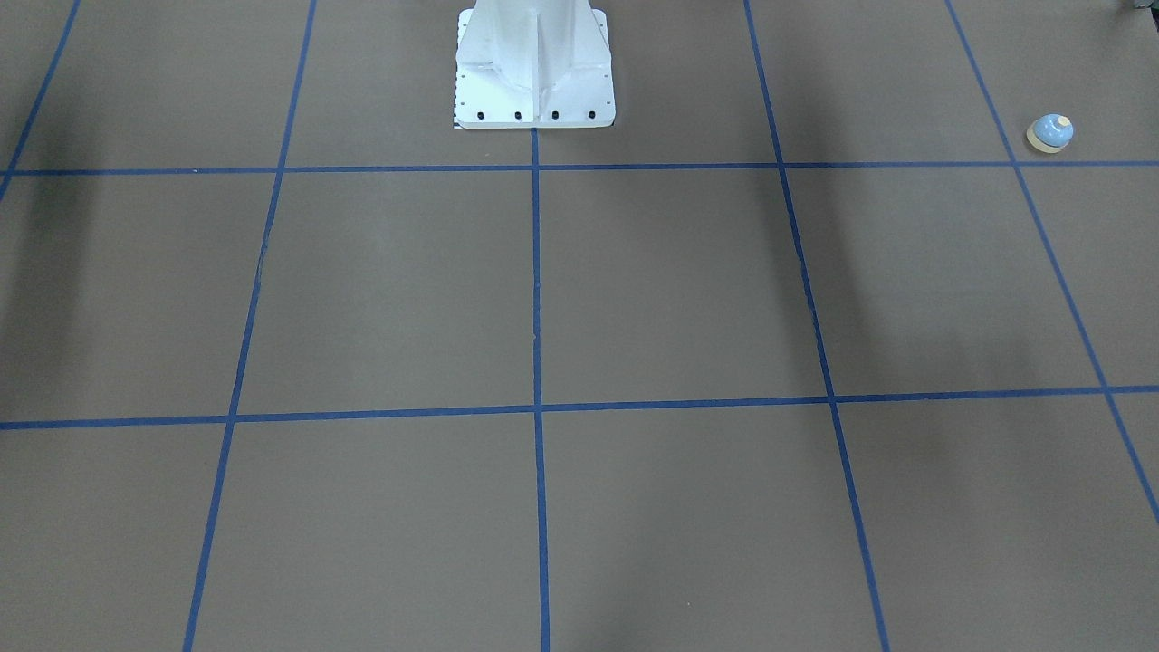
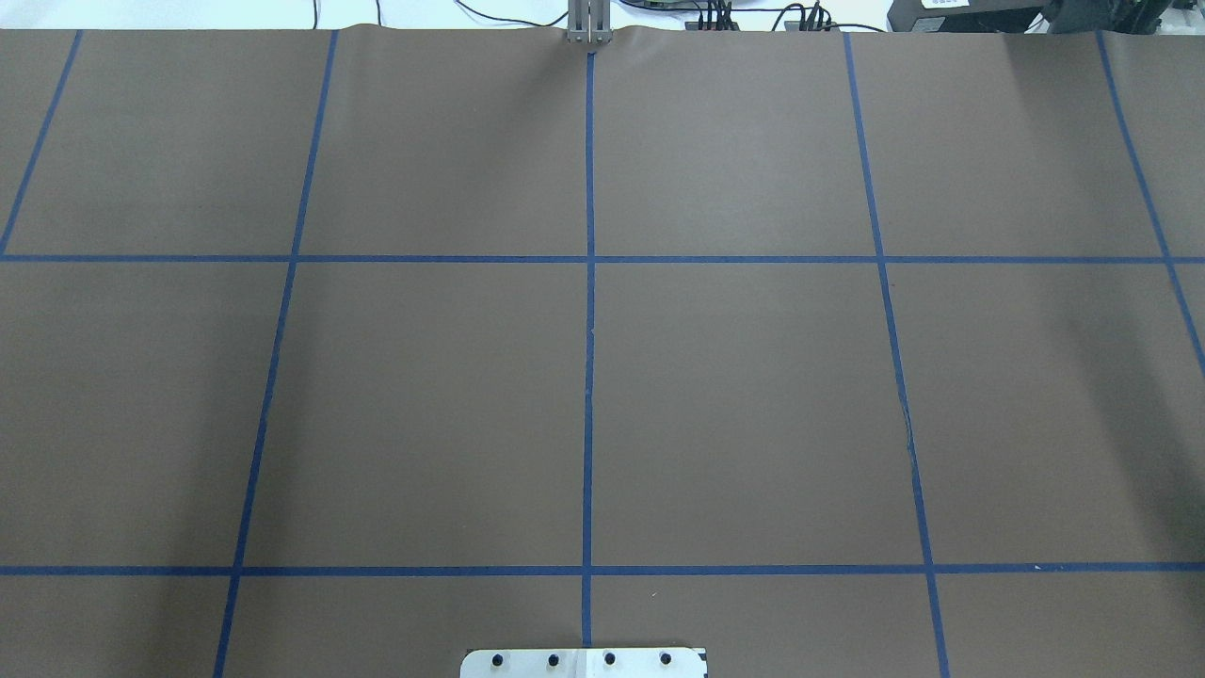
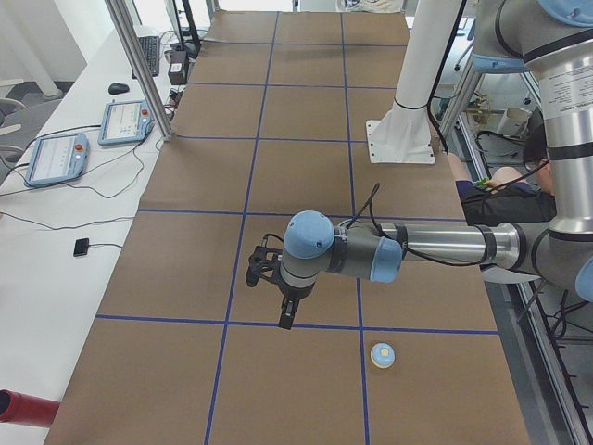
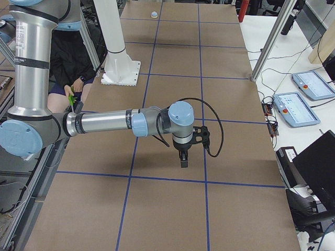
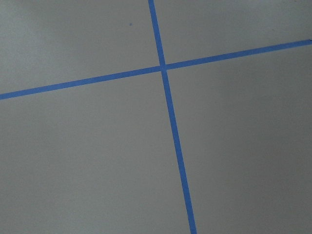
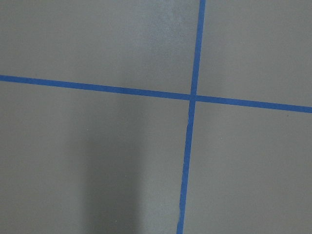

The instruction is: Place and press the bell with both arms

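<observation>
The small light-blue bell (image 1: 1050, 133) with a cream base ring stands upright on the brown table near the end on my left; it also shows in the exterior left view (image 3: 383, 354) and far off in the exterior right view (image 4: 154, 14). My left gripper (image 3: 287, 318) hangs pointing down above the table, apart from the bell, further along the table and toward the operators' side. My right gripper (image 4: 182, 162) hangs pointing down over the table's other half, far from the bell. Both grippers show only in the side views, so I cannot tell whether they are open or shut. Both wrist views show only brown table and blue tape.
The white bolted pedestal (image 1: 534, 68) stands at the robot's edge of the table. Blue tape lines (image 2: 589, 377) split the table into squares. Aluminium posts (image 3: 139, 65) and touch pendants (image 3: 56, 158) stand at the operators' side. A person (image 3: 519, 176) sits behind the robot.
</observation>
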`<state>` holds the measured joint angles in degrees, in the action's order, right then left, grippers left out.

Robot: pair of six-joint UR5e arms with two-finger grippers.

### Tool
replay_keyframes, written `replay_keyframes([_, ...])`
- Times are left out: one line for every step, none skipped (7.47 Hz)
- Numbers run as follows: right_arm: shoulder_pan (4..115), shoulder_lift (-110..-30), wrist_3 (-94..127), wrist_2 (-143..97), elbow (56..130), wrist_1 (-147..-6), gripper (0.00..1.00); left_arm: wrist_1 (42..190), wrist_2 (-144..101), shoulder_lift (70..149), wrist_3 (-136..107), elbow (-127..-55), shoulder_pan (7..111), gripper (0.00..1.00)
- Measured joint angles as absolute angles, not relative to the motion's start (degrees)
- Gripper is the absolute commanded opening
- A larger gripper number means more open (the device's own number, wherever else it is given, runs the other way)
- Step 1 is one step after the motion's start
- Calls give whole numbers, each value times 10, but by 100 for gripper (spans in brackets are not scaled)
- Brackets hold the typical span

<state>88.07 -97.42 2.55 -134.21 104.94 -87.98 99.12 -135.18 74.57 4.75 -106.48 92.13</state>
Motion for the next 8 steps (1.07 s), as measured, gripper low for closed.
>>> replay_keyframes([881, -974, 25, -1343, 1049, -880, 100, 990, -1352, 746, 47, -1068, 922, 100])
replay_keyframes([881, -974, 25, -1343, 1049, -880, 100, 989, -1351, 746, 47, -1069, 922, 100])
replay_keyframes([881, -974, 25, -1343, 1050, -880, 100, 989, -1351, 746, 47, -1069, 922, 100])
replay_keyframes([880, -973, 26, -1344, 1050, -880, 100, 990, -1351, 747, 47, -1069, 922, 100])
replay_keyframes([879, -972, 29, -1344, 1050, -880, 100, 991, -1351, 752, 46, -1069, 922, 100])
replay_keyframes([876, -969, 39, -1343, 1050, -879, 100, 992, -1351, 768, 46, -1066, 922, 100])
replay_keyframes([871, -964, 48, -1343, 1050, -880, 100, 989, -1351, 787, 44, -1059, 921, 100])
replay_keyframes([865, -959, 58, -1343, 1050, -880, 100, 990, -1352, 797, 42, -1049, 920, 100])
